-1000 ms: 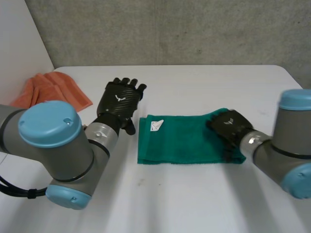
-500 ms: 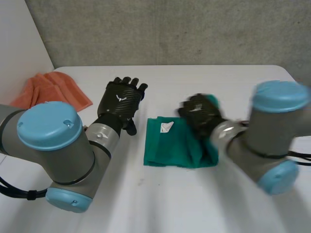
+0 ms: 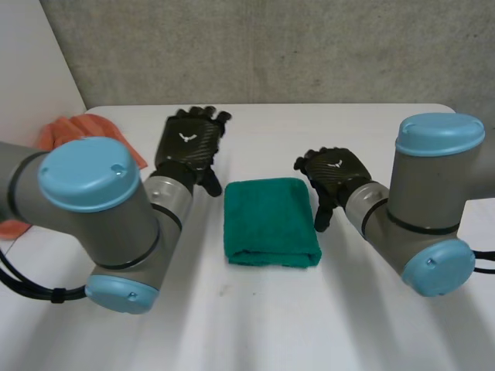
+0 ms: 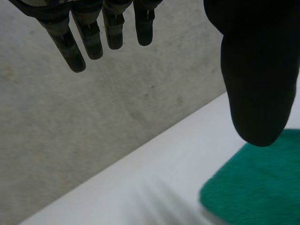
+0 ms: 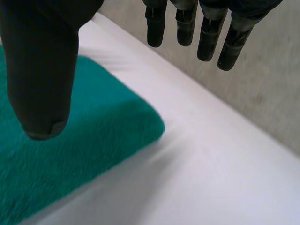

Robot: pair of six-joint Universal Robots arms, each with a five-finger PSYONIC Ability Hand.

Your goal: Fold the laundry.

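Towel (image 3: 271, 220), green, folded into a compact rectangle, lies flat mid table (image 3: 255, 332) between both hands. Right hand (image 3: 334, 174) just beside its right edge, fingers straight, thumb apart, gripping nothing. Left hand (image 3: 188, 148) near towel's far left corner, fingers straight and spread, clear of it. Orange cloth (image 3: 100, 127) bunched at table's far left, partly behind left arm (image 3: 100, 209)

L hand (image 4: 260, 70), fingers (image 4: 91, 40) straight, nr green towel (image 4: 258, 187)
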